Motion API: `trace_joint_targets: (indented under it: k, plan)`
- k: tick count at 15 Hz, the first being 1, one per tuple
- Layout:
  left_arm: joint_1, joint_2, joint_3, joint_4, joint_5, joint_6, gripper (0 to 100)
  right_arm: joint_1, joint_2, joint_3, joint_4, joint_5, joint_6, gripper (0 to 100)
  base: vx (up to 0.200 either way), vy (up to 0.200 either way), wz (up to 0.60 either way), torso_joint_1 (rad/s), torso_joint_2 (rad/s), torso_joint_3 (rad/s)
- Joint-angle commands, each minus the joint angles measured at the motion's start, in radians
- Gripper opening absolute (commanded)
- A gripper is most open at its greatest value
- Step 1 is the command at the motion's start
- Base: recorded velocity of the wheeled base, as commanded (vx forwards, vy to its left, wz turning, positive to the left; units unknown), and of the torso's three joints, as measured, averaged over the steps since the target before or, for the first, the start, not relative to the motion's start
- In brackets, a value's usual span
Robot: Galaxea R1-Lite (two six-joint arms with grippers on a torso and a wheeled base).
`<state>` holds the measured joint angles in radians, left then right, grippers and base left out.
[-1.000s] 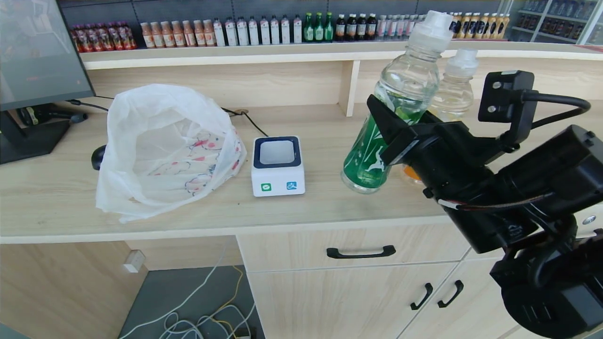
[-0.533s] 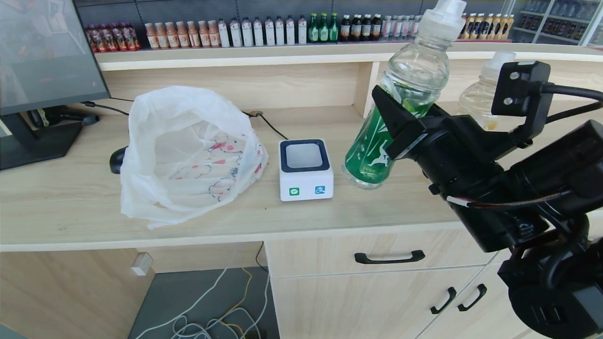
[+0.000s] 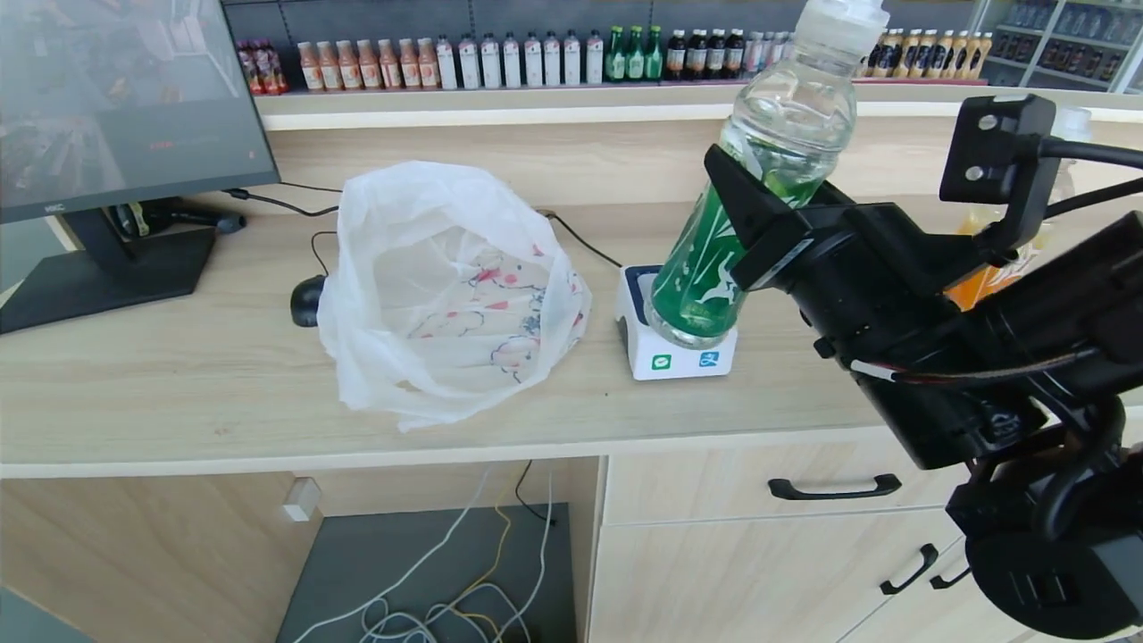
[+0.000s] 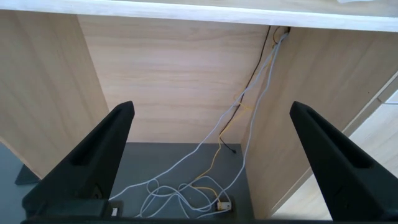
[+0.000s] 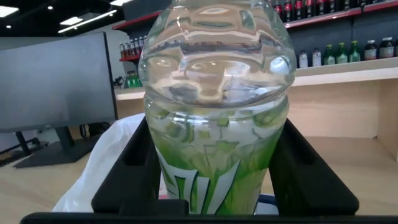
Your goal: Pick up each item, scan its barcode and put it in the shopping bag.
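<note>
Below the counter (image 3: 179,375), my left gripper (image 4: 211,109) hangs spread open. Above, the shopping bag (image 3: 446,286) gapes beside the scanner (image 3: 683,359), over which my right gripper (image 5: 211,171) clamps the green bottle (image 3: 710,259), tilted. I judge this the scanning step; next comes a carry left into the bag.

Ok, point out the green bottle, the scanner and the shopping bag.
green bottle (image 3: 701,259), head view, on its green label.
scanner (image 3: 683,362), head view, on its white front face.
shopping bag (image 3: 357,304), head view, on its left wall.
</note>
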<state>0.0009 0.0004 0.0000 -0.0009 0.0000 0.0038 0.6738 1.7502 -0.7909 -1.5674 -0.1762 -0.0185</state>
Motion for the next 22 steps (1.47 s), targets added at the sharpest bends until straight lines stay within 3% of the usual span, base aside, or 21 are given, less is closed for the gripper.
trace_joint_targets:
  k: [1,12,19,22]
  plan:
    - [0.001,0.000,0.000,-0.001,0.000,0.001,100,-0.002,-0.009,-0.010,-0.003,-0.003,-0.001,0,0.000,0.000,0.00,0.000,0.00,0.000]
    - [0.001,0.000,0.000,-0.001,0.000,0.001,100,0.000,0.026,-0.082,-0.003,-0.005,0.043,0,0.000,0.000,0.00,0.000,0.00,0.000]
    - [0.001,0.000,0.000,-0.001,0.000,0.001,100,-0.019,0.103,-0.169,0.095,-0.120,0.440,0,0.000,0.000,0.00,0.000,0.00,0.000]
    - [0.001,0.000,0.000,-0.001,0.000,0.001,100,-0.030,0.121,-0.179,0.119,-0.129,0.551,0,0.000,0.000,0.00,0.000,0.00,0.000]
